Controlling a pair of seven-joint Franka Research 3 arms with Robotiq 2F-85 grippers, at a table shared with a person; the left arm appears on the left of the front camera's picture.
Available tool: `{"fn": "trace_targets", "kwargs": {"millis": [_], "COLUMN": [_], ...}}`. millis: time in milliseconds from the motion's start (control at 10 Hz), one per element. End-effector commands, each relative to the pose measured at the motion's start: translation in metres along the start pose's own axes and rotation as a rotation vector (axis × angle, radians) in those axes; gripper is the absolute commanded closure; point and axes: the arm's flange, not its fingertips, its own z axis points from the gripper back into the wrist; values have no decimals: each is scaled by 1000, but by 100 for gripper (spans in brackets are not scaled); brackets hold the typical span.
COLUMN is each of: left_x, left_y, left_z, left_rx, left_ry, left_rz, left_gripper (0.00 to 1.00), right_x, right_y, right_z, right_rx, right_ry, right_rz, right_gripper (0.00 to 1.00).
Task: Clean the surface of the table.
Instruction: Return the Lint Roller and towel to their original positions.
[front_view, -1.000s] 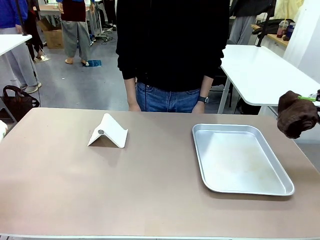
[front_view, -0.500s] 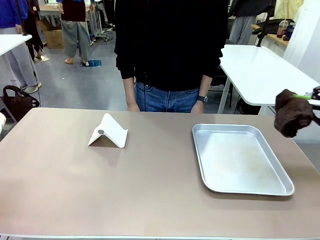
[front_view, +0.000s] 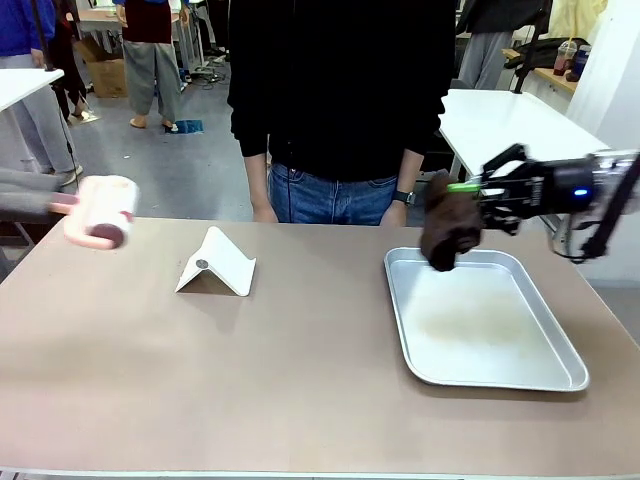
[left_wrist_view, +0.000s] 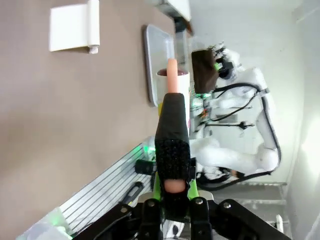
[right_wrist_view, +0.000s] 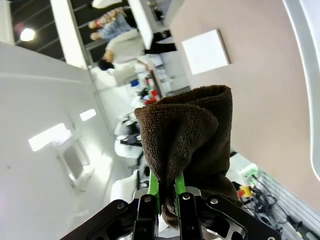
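The beige-brown table (front_view: 300, 380) spans the front view. Over its far left corner hovers a lint roller (front_view: 100, 210) with a white roll and a dark grey handle, blurred by motion. My left gripper (left_wrist_view: 172, 165) is shut on that handle (left_wrist_view: 171, 80). My right gripper (front_view: 478, 190) reaches in from the right, shut on a dark brown cloth (front_view: 447, 232). The cloth hangs above the far left corner of the silver tray (front_view: 560, 375). In the right wrist view the bunched cloth (right_wrist_view: 190, 130) sits between the green pads (right_wrist_view: 154, 190).
A white folded stand (front_view: 215, 265) lies on the table left of centre. A person in a black top (front_view: 340, 90) stands at the far edge, hands down. A white table (front_view: 520, 140) stands behind on the right.
My right arm has swung left from the right edge, carrying the cloth over the tray's far corner. My left arm has come in from the left with the lint roller.
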Motion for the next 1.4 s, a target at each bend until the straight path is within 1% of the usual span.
{"fn": "trace_targets", "kwargs": {"millis": [0, 100, 300, 400, 500, 700, 800, 900, 1000, 1100, 1300], "left_x": [15, 26, 50, 61, 72, 91, 96, 100, 105, 94, 94], "left_y": [-26, -41, -55, -56, -54, -43, -37, -32, -29, -30, -30], "left_z": [-45, -71, -125, -147, -169, -214, -230, -241, -246, -236, -236], "left_rx": [103, 152, 290, 342, 392, 442, 458, 486, 506, 476, 476], "left_ry": [58, 84, 75, 70, 24, -27, -14, 9, 0, 0, 0], "left_rz": [-27, -54, -101, -116, -110, -147, -169, -172, -183, -178, -178], "left_gripper": [80, 80, 80, 80, 80, 80, 80, 80, 80, 80, 80], "right_x": [19, 28, 52, 64, 74, 93, 97, 98, 98, 97, 97], "right_y": [0, -7, -32, -41, -50, -68, -72, -74, -74, -79, -79], "right_z": [-36, -60, -96, -107, -113, -123, -124, -125, -124, -121, -121], "right_rx": [-77, -113, -156, -167, -169, -167, -161, -158, -149, -201, -201], "right_ry": [-28, -33, -71, -104, -130, -100, -93, -87, -96, -87, -87], "right_rz": [24, 16, -9, -3, 5, 0, -13, -24, -30, -35, -35], "right_gripper": [86, 86, 86, 86, 86, 86, 86, 86, 86, 86, 86]}}
